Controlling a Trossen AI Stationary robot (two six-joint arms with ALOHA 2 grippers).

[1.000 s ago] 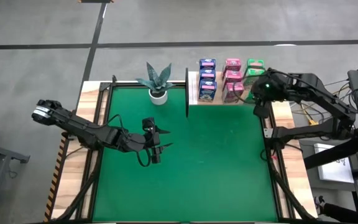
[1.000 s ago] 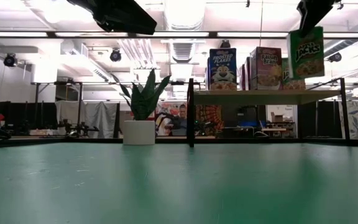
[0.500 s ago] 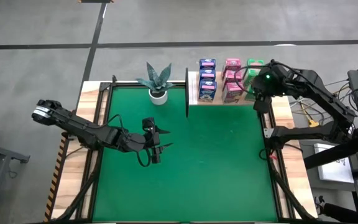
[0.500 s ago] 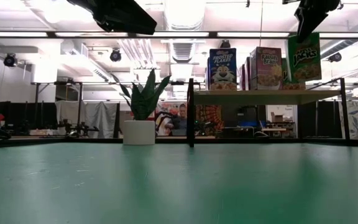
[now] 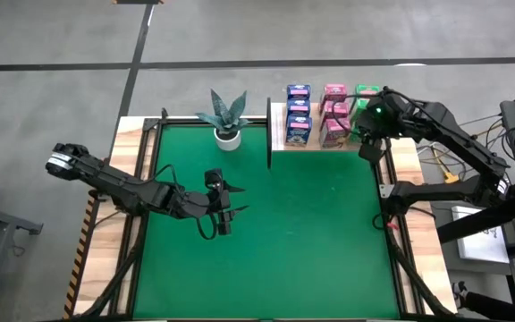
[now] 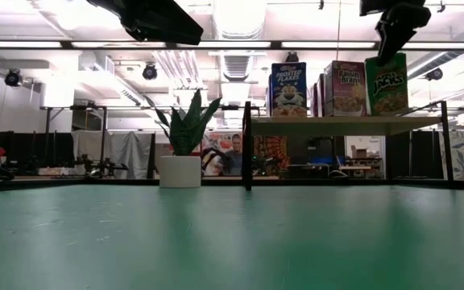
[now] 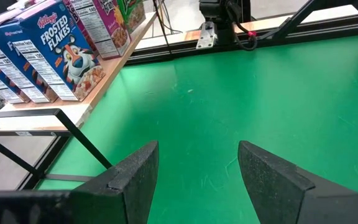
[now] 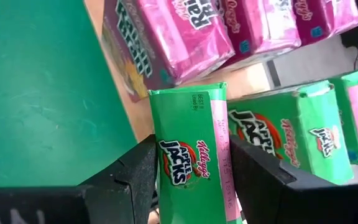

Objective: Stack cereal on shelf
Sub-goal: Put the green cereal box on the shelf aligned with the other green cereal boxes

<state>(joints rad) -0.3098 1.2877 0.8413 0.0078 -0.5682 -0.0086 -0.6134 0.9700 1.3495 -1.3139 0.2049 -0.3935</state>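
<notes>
1. The right gripper [image 5: 371, 125] is over the shelf [image 5: 278, 134] at the back right corner of the table [image 5: 266, 233], at the end of the shelf farthest from the plant [image 5: 225, 114].
2. Its fingers [image 8: 132, 171] are closed on a green box [image 8: 191, 158], one on each broad side; the label reads Apple Jacks.
3. In the low view that held box [image 6: 386, 84] stands upright with its bottom at, or just above, the shelf board [image 6: 345, 122]; I cannot tell whether it touches.
4. The right wrist view shows two more green boxes [image 8: 297, 134] lined up behind the held one, and pink boxes [image 8: 166, 43] in the next row over.
5. From above, the shelf carries three rows running front to back: blue boxes [image 5: 298, 112] nearest the black upright, pink [image 5: 333, 112] in the middle, green [image 5: 366, 94] at the outer end.
6. The left gripper [image 5: 224, 217] hangs over the mat left of centre, well apart from the shelf, fingers [image 7: 132, 174] spread with nothing between them.
7. The plant sits at the back edge, left of the shelf.
</notes>
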